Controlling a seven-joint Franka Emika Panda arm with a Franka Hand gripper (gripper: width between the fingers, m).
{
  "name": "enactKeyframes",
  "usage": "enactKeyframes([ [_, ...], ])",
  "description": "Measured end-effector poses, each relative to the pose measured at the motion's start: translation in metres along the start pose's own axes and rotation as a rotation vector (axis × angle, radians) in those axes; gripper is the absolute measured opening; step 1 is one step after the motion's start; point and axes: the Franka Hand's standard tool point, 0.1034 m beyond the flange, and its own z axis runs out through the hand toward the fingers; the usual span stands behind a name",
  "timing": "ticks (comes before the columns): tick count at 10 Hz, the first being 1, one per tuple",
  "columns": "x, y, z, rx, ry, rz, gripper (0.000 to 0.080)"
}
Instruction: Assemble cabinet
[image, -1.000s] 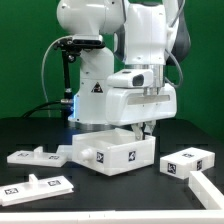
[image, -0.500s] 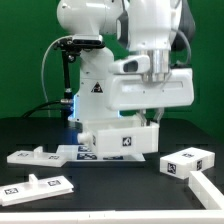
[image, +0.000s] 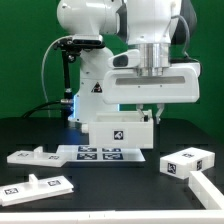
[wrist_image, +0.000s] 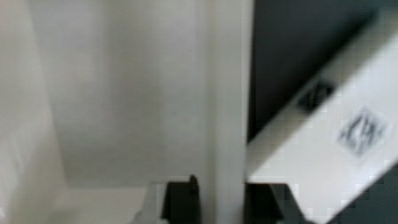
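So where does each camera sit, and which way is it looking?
Exterior view: off the arm, looking across the table at the arm and its gripper gripping the white box.
Wrist view: on the wrist, looking down along the box's wall; only dark fingertips show.
Shared: the gripper and the box.

Exterior view: low, near table (image: 28, 135) height, faces arm (image: 100, 40) front-on across table, medium range. Wrist view: looks along fingers (wrist_image: 178, 203), very close, frame mostly filled by cabinet body (wrist_image: 125, 90). Shared region: cabinet body (image: 120, 135); adjacent tagged white piece (wrist_image: 347, 135) unidentifiable.
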Motion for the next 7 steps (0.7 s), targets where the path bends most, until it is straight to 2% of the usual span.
enactKeyframes([
  [1,0.019,-0.002,-0.006,0.009,0.007,0.140,0.0088],
  [2,0.030,-0.008,-0.012,0.008,-0.020,0.213,0.0088],
  [3,0.037,-0.012,-0.017,0.022,-0.040,0.261,0.0089],
  [6,0.036,-0.012,-0.015,0.016,-0.042,0.463,0.0089],
  [7,0.048,-0.006,-0.011,0.016,-0.045,0.597,0.0089],
])
